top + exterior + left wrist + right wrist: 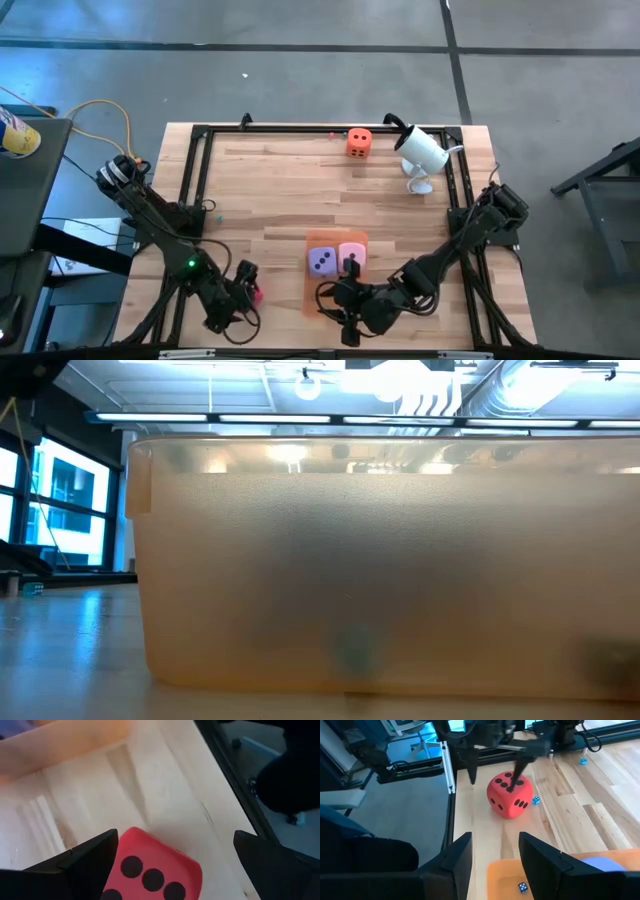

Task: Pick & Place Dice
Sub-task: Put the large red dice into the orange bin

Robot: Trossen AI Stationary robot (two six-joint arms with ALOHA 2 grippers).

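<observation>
High view: left gripper low at front left of desk, red die at its tips.
Red die: on the desk, between widely spread left fingers, not pinched yet.
Handling: judged light, soft, squashy; best taken on two opposite flat faces.
Right gripper: hovering by orange bin, fingers part open, nothing held.
Other dice: purple die and pink die in bin, orange die at back.
</observation>
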